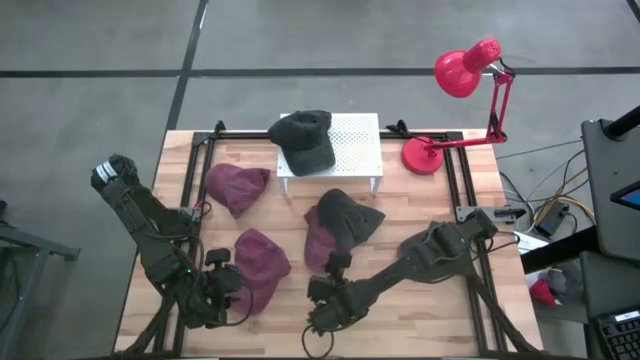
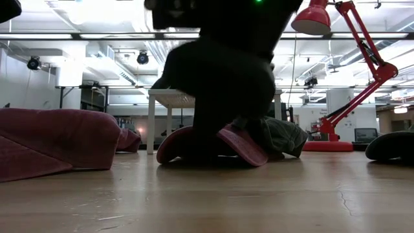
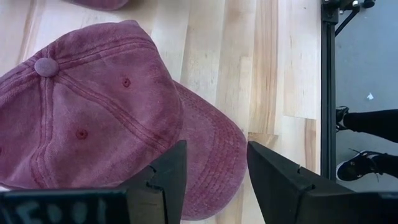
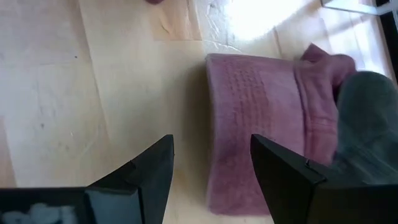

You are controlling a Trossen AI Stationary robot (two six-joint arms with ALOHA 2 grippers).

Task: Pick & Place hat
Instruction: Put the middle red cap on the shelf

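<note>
Step logged: approach, no hat lifted. My left gripper (image 3: 214, 180), fingers apart, hung over the brim of the maroon washed-cotton cap (image 1: 260, 258) at lower left of the high view; my right gripper (image 4: 211, 177), also parted, faced a second maroon cap's brim (image 4: 249, 118). Next I judged closing on a brim necessary. Container: white perforated stand (image 1: 355, 150), upper centre, bearing one dark grey cap (image 1: 305, 140).

in the low view we find a dark arm (image 2: 220, 71) blocking most of the maroon cap (image 2: 242, 145) behind it, another maroon cap (image 2: 52, 145) cut off at the left edge, and a dark hat (image 2: 391, 145) clipped at the right.
</note>
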